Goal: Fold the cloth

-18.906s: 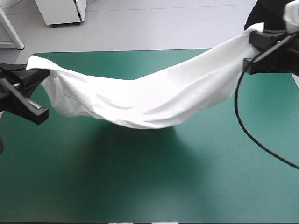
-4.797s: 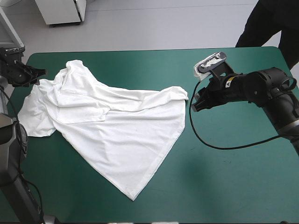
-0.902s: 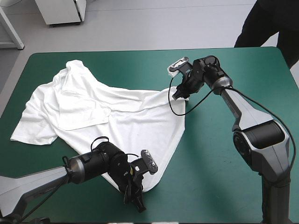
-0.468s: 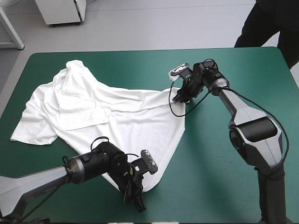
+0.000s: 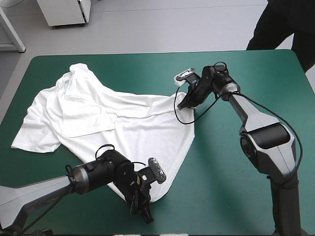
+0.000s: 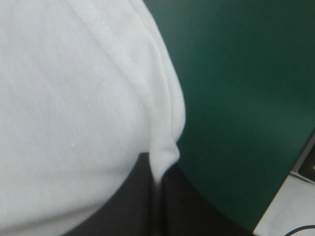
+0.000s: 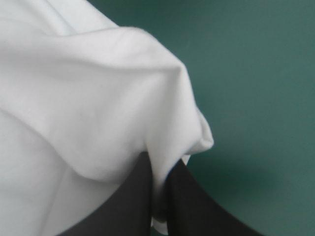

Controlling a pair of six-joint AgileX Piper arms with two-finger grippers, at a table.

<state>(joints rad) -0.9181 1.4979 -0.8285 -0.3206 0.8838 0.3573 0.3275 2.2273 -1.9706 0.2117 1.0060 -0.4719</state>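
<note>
The white T-shirt (image 5: 113, 118) lies spread and rumpled on the teal-green cover, collar toward the far left, its hem running to a point near the front. My left gripper (image 5: 143, 199) sits at that front hem point, shut on the T-shirt; in the left wrist view the hem (image 6: 162, 147) is pinched between the black fingers (image 6: 133, 196). My right gripper (image 5: 186, 102) is at the shirt's right corner near the table's middle, shut on the T-shirt; the right wrist view shows a white fold (image 7: 162, 162) caught between its fingers (image 7: 192, 206).
A person in dark clothes (image 5: 285, 22) stands beyond the far right corner, away from the tabletop. Bare teal-green cover (image 5: 231, 187) stretches to the right and front of the shirt. A white cabinet (image 5: 64, 12) stands beyond the far edge.
Much earlier the shirt hung stretched between both raised arms, then lay on the table with the arms off it. Just before now, the right gripper shifted slightly left at the corner; the left stayed put.
</note>
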